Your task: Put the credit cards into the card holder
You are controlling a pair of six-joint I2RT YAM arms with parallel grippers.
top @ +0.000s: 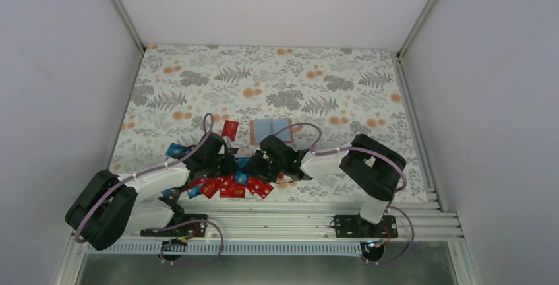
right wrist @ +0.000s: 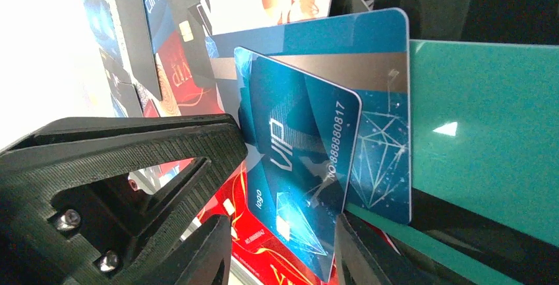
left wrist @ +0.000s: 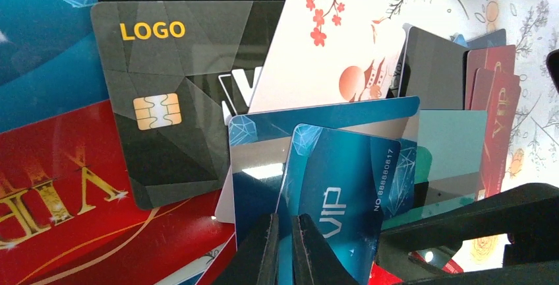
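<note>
Just below the card holder [top: 271, 128], our left claw [left wrist: 285, 222] pinches the blue VIP card [left wrist: 343, 186]; right claw [right wrist: 283, 232] straddles it, grip unclear.

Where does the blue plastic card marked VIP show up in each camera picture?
Top external: cannot pick it out in the card heap.
Left wrist: blue plastic card marked VIP, bottom centre.
Right wrist: centre.
Shared landmark: silver-striped blue card behind it.

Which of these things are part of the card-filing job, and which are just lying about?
Job: credit cards, blue VIP card in the left tool, open card holder.
Just there: floral tablecloth, purple cables, metal rails.
</note>
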